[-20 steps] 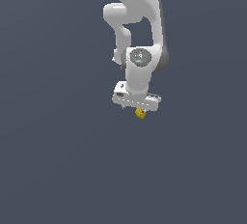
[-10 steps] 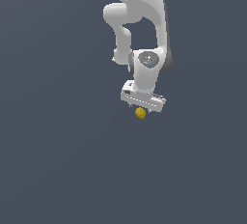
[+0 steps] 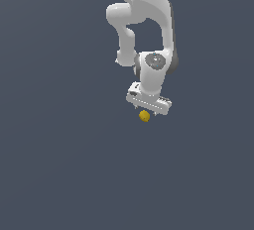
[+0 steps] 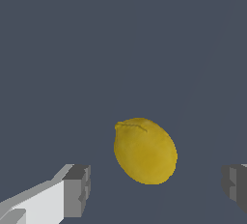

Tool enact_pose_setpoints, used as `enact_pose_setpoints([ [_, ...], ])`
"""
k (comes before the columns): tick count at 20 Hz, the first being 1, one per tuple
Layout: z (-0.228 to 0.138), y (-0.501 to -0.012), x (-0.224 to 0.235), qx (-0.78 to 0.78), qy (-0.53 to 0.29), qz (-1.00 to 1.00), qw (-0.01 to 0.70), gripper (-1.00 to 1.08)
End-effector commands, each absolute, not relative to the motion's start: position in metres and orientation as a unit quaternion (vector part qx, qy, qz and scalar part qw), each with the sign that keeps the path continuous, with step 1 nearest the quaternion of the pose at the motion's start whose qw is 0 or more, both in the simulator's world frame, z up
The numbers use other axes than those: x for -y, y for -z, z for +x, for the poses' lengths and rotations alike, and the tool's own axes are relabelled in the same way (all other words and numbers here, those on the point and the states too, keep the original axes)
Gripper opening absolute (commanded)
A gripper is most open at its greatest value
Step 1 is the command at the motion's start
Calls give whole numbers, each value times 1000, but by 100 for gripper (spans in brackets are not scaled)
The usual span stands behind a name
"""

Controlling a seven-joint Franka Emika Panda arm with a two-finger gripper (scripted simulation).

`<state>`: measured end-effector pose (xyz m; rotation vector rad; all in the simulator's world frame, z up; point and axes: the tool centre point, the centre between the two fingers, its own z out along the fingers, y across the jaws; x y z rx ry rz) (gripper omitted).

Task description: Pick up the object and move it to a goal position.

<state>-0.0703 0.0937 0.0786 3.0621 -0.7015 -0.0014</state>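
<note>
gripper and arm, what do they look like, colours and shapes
The arm is glossy white with rounded, tube-like links and a grey circular cap on the wrist joint. The gripper is a wide white bar-shaped body. In the wrist view its fingers are blocky, white behind with grey tips. No cables are visible.

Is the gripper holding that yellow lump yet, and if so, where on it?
Nothing is held. The gripper is open: in the wrist view its fingers stand apart on either side of the yellow lump with clear gaps, touching neither side.
</note>
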Motion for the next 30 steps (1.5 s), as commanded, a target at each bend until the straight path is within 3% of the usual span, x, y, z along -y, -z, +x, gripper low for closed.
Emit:
enact_pose_setpoints([
  [1, -70, -78, -94, 224, 0, 975, 0, 100],
  [18, -71, -28, -94, 225, 0, 974, 0, 100],
  [19, -71, -28, -94, 225, 0, 974, 0, -100],
  [30, -71, -29, -95, 225, 0, 974, 0, -100],
])
